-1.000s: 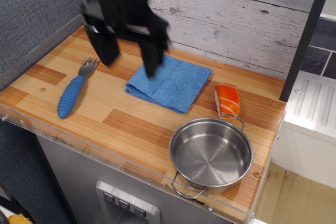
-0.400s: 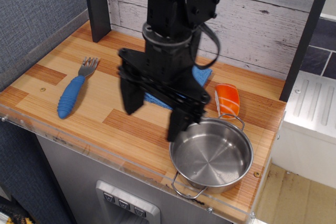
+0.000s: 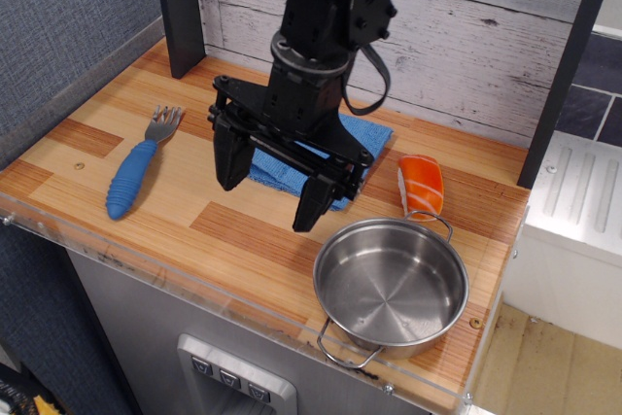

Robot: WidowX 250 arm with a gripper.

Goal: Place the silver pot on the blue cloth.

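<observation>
gripper point(image 3: 270, 182) spread wide and empty, hanging over the blue cloth point(image 3: 367, 133) — i'm on the approach step. silver pot point(image 3: 391, 286) sits at the front right corner; next i go down onto the cloth.

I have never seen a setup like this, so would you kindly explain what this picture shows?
The picture comes from one camera looking down from above at a wooden counter. The black machine is a robot arm ending in a gripper, two fingers spread open and holding nothing. Behind it lies a folded blue cloth, partly hidden. Near the front right corner sits an empty silver pot. Beside that is an orange and white toy that looks like salmon sushi, and on the left a blue-handled fork.
</observation>
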